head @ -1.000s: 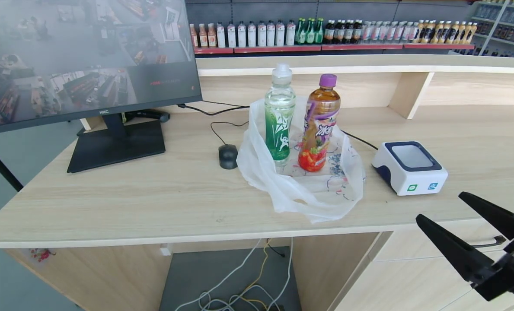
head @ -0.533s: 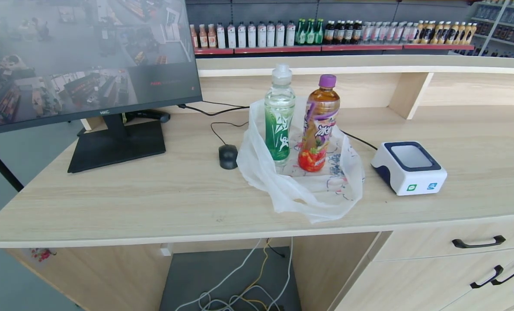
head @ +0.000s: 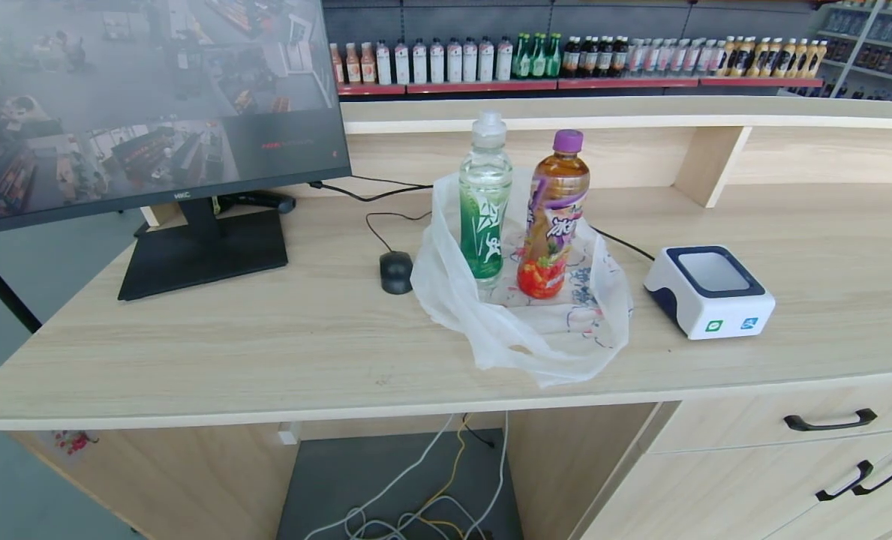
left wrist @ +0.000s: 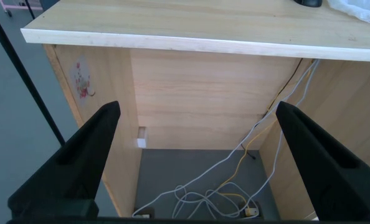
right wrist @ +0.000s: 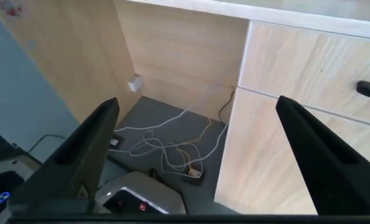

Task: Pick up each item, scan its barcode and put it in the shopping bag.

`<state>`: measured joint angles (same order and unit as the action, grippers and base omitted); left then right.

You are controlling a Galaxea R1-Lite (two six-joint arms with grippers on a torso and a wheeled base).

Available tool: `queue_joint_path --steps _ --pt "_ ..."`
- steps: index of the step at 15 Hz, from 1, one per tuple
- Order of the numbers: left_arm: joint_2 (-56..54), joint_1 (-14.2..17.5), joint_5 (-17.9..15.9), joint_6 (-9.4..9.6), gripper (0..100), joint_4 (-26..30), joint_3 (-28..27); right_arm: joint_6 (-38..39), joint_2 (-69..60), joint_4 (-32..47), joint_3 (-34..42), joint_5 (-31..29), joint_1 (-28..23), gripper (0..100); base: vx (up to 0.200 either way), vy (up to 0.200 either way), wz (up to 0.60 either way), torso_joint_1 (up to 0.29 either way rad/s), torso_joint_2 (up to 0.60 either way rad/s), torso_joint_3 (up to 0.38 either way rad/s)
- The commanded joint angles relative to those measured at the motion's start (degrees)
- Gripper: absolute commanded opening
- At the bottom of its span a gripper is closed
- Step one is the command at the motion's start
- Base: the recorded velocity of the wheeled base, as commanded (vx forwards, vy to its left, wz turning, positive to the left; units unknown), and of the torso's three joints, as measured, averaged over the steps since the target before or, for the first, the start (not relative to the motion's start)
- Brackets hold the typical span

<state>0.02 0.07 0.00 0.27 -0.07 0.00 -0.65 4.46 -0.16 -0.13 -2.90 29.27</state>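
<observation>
Head view: 2 items, green-label bottle [head: 485, 202] and purple-capped bottle [head: 554, 217], upright inside the shopping bag [head: 536, 337] on the worktop [head: 265, 337], lower than our fingers. State of left fingers [left wrist: 88, 155] and right fingers [right wrist: 79, 155]: spread wide, empty, higher than the worktop edge. We judge bagging complete, nothing left unbagged.

The left hand [left wrist: 197, 106] has two matte black fingers [left wrist: 79, 168]. Each is a broad, flat wedge, wide at the root and narrowing to a blunt, squared tip, with a faceted step along its outer side. The right hand [right wrist: 197, 101] looks like its twin from here: the same pair of plain black fingers [right wrist: 322, 162], dull-surfaced, straight-edged and tapering toward the end.
</observation>
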Motion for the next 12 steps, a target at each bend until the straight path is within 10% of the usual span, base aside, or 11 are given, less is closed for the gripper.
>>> queue_joint_path --steps 1,5,12 --pt "0.0 0.0 0.0 0.00 100 0.0 0.0 0.4 3.9 0.0 0.0 0.0 -11.6 100 0.000 0.000 0.00 0.000 0.00 0.000" --pt "0.0 0.0 0.1 0.00 100 0.0 0.0 0.0 2.6 0.0 0.0 0.0 -26.2 100 0.000 0.000 0.00 0.000 0.00 0.000" --pt "0.0 -0.1 0.0 0.70 100 0.0 0.0 0.5 -4.5 0.2 0.0 0.8 -28.8 100 0.000 0.000 0.00 0.000 0.00 0.000"
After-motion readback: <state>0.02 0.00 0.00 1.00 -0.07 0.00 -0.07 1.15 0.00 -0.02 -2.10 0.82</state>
